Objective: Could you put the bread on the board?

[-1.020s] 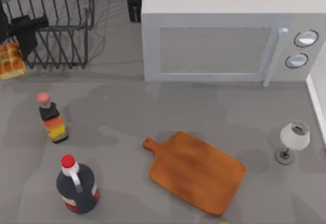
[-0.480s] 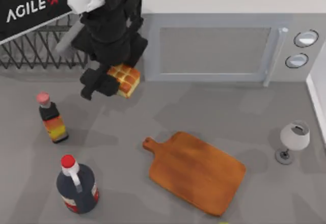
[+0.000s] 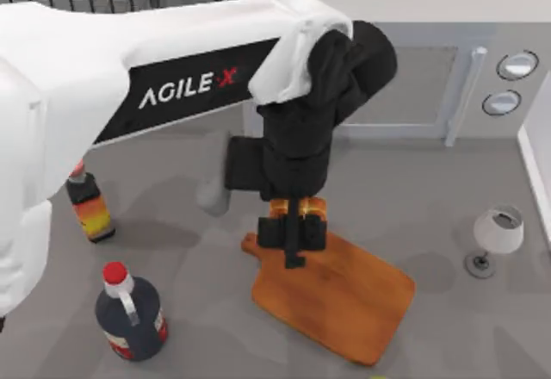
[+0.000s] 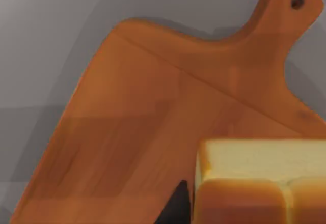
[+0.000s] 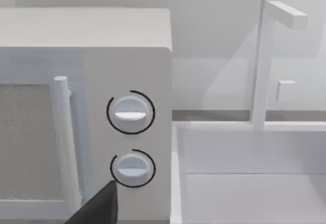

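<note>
Since half a second before, the left arm had swung from in front of the wire rack across the table, carrying the bread with it, and now reached over the handle end of the board. The left gripper hung above that end, its fingers pinching the bread, a golden-brown chunk peeking out orange between the dark finger parts. In the left wrist view the bread showed its pale cut face and glossy crust close to the camera, with the board below it; whether the bread touched the wood could not be told.

The board lay flat on the grey table, tilted, its knob handle toward the top view's left. Left of it stood a large dark bottle with a red cap, and farther back a small dark bottle with an orange-yellow label, partly under the arm. Both stood apart from the board. A small white lamp stood near the right edge. Behind the gripper sat the microwave, its door handle and two dials showing.

The right arm stayed parked by the microwave's dial side, where the right wrist view showed the dials and a dark fingertip of the right gripper; whether its fingers were spread could not be told.
</note>
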